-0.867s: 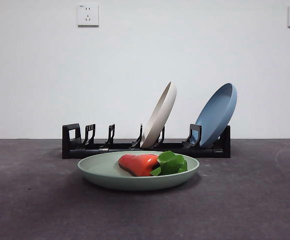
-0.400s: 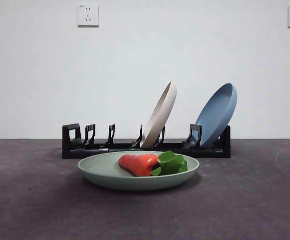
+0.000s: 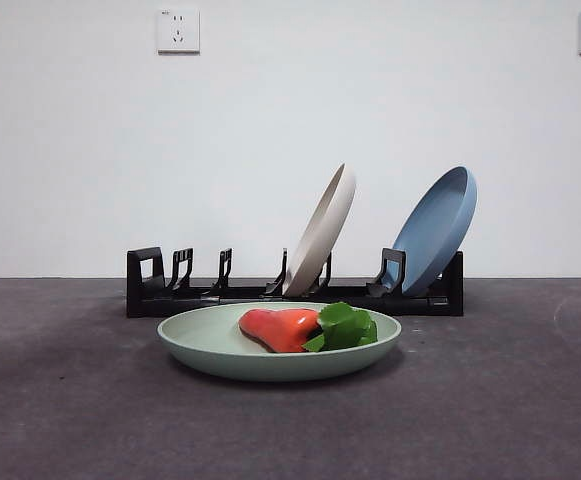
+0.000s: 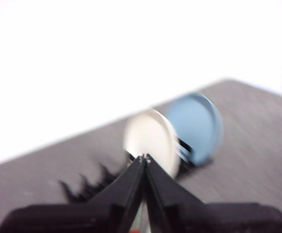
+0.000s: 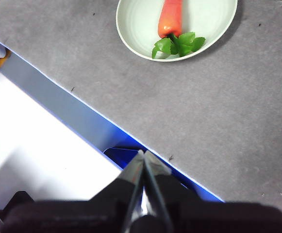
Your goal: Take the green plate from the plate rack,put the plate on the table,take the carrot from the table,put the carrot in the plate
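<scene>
The green plate (image 3: 220,350) lies flat on the table (image 3: 70,400) in front of the plate rack (image 3: 170,290). Inside the plate rests the carrot (image 3: 278,328), its green leafy top toward the right; the right wrist view also shows the carrot (image 5: 171,17) in the green plate (image 5: 141,24). My right gripper (image 5: 143,154) is shut and empty, high above the table's edge, well apart from the plate. My left gripper (image 4: 144,157) is shut and empty, held up away from the rack (image 4: 82,189); that view is blurred. Neither arm shows in the front view.
A cream-white plate (image 3: 322,230) and a dusty-blue plate (image 3: 435,228) lean in the rack's middle and right slots; its left slots are empty. Beyond the table edge in the right wrist view lie a blue strip (image 5: 58,104) and a white surface (image 5: 34,160).
The plate, carrot and rack have stayed put; the front picture has only shifted a hair to the right. No arm enters the front view.
</scene>
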Controlling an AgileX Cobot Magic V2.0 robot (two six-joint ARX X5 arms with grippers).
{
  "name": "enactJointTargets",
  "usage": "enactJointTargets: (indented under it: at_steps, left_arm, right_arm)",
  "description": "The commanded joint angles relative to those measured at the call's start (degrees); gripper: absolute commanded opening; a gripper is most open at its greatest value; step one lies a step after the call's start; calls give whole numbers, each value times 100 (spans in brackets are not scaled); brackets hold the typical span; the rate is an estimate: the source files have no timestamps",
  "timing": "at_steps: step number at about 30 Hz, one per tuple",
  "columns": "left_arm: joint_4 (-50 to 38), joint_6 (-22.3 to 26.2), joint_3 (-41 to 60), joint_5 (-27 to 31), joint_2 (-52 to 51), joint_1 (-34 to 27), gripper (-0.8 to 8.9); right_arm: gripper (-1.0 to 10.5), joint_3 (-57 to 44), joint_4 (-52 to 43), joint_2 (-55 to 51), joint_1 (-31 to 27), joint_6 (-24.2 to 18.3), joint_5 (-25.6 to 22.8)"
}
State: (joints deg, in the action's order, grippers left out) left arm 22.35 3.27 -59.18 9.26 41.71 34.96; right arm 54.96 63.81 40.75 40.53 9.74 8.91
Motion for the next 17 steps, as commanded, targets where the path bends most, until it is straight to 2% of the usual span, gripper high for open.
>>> enactJointTargets:
  at_steps: [1,5,8,13,17]
  left_arm:
    - [-577,197,522,-404,-481,-1056,-3]
    - [-1486,195,1543,-374,-1333,-2013,-3]
    - [-1974,192,2380,-343,-1934,-2465,-3]
    - [-2199,164,3620,-345,-2680,-2924,-3]
    - [-2190,-70,4485,-345,-3152,-3112,-3]
  right_arm:
    - [1,-2,-26,-4,9,28,-11]
    - [1,-2,-26,-4,9,28,-11]
    - [1,-2,-26,-4,9,28,-11]
    - [1,-2,-26,-4,9,28,-9]
    - [1,-2,-26,-4,9,28,-11]
